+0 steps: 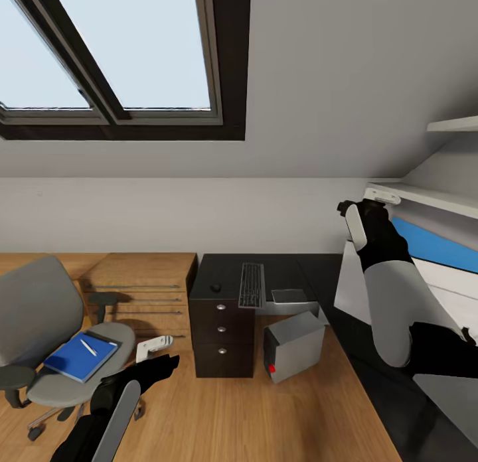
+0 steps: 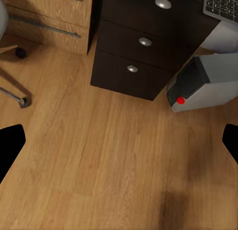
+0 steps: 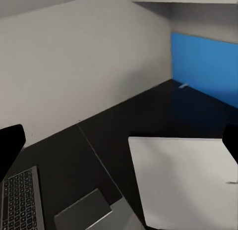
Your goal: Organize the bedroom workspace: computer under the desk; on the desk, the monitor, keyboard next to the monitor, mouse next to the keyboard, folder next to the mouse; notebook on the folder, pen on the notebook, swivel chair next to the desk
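- The step in hand looks like the monitor: the right gripper point(image 1: 352, 213) is raised above the desk point(image 1: 292, 269), just over the top edge of a pale slab point(image 1: 348, 283) standing on the desk, probably the monitor seen from its back, though I cannot confirm that.
- In the right wrist view the fingertips point(image 3: 11, 145) stand wide apart with nothing between them, so that gripper is released.
- The left gripper point(image 1: 156, 346) hangs low over the wooden floor point(image 2: 119, 165) in front of the desk's drawers point(image 2: 144, 41), its jaws likewise spread and empty.
- On the desk lie the keyboard point(image 1: 251, 284), the mouse point(image 1: 216, 287) beside it and the notebook point(image 1: 289, 295) on its other side.
- The computer point(image 1: 295, 346) stands tilted on the floor at the desk's drawer end.
- The folder point(image 1: 79, 356) with the pen point(image 1: 87, 346) on it rests on the swivel chair point(image 1: 40, 316), near the left gripper, well away from the desk.
- Next, I judge, the folder needs fetching to the desk.
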Motion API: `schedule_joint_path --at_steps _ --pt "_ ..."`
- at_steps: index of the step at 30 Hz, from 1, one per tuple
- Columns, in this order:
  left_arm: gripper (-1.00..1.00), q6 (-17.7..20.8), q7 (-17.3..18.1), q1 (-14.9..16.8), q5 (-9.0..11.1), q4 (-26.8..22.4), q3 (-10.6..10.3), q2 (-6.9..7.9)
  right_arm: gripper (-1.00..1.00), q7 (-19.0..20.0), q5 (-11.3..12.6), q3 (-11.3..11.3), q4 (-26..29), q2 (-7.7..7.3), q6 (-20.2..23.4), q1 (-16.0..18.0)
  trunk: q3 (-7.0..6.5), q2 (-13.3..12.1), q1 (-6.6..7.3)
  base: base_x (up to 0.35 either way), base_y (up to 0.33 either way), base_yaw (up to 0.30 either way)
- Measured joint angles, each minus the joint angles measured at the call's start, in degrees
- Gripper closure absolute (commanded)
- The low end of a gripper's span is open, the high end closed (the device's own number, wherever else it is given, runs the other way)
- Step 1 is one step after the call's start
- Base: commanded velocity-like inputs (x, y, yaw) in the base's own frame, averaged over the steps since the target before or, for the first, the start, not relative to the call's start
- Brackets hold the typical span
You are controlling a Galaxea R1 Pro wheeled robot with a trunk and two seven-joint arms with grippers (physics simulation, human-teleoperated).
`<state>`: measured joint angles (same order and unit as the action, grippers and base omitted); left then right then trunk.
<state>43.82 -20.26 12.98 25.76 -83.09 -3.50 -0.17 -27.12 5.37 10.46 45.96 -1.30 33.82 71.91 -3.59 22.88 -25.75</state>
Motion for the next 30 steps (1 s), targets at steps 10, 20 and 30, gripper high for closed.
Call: schedule_joint_path --at_steps 10,20,30 --pt "-1.0 0.0 0.05 0.0 -0.03 0.24 -0.06 0.0 -1.0 -0.14 -0.07 0.11 1.65 0.9 0.48 -0.02 0.0 0.0 0.01 0.225 0.0 0.0" --pt "-1.0 0.0 -0.04 0.0 0.0 0.69 -0.06 0.0 -1.0 -0.23 -0.19 0.16 1.85 0.97 0.51 -0.66 0.0 0.0 0.02 0.295 0.0 0.0" --pt "-1.0 -0.06 -0.05 0.0 -0.15 3.56 -0.22 -0.22 -1.0 -0.3 -0.21 0.16 1.89 0.8 0.53 -0.82 0.0 -0.01 -0.01 0.101 0.0 0.0"
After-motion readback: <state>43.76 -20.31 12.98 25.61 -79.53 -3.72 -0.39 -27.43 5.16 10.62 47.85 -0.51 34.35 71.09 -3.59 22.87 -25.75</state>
